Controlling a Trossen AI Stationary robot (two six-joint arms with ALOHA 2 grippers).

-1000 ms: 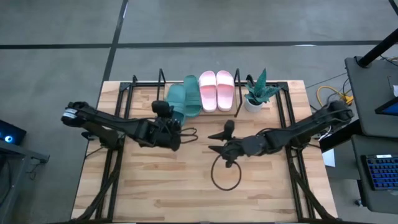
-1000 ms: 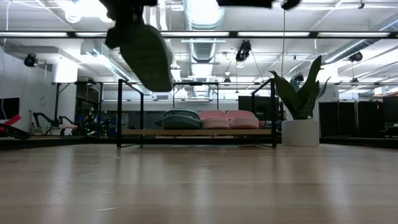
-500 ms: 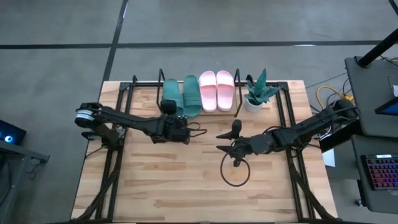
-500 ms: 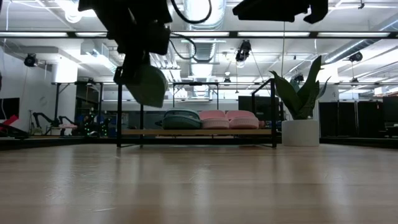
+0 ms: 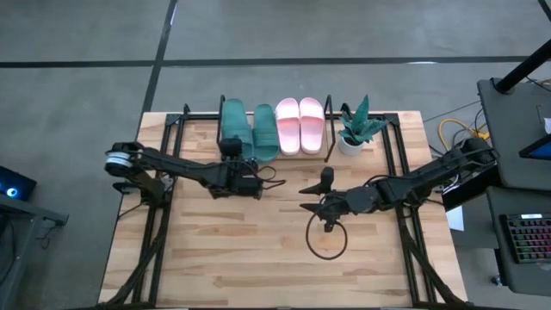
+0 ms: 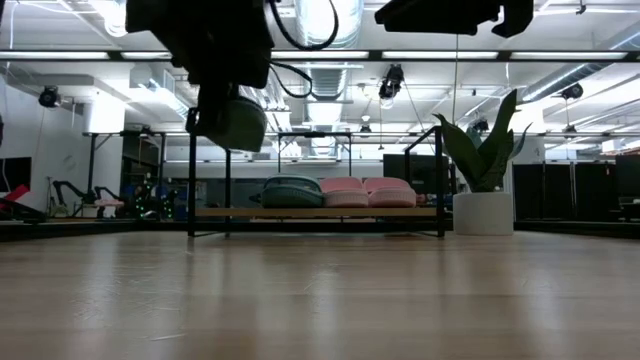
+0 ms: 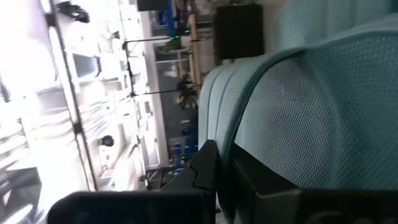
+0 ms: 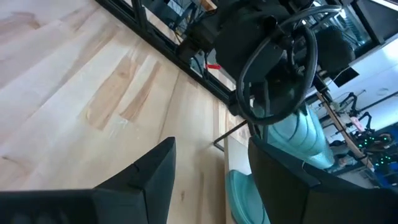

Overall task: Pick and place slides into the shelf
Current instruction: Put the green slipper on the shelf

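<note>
Wooden surface (image 5: 258,250) carries the shelf (image 5: 225,110); left hand (image 5: 234,155) pinches the last green slide (image 5: 232,119) above its empty slot, ready for lowering. Right hand (image 5: 312,198) waits spread.

The right end effector (image 8: 208,180) hangs above the pale wooden desk (image 8: 74,93), its two dark fingers (image 8: 149,171) spread apart with nothing between them. Beyond, the left arm (image 8: 261,37) with its looped cable carries a dark green slide (image 8: 305,134); a second green slide (image 8: 239,193), perhaps on the shelf, lies below it.
</note>
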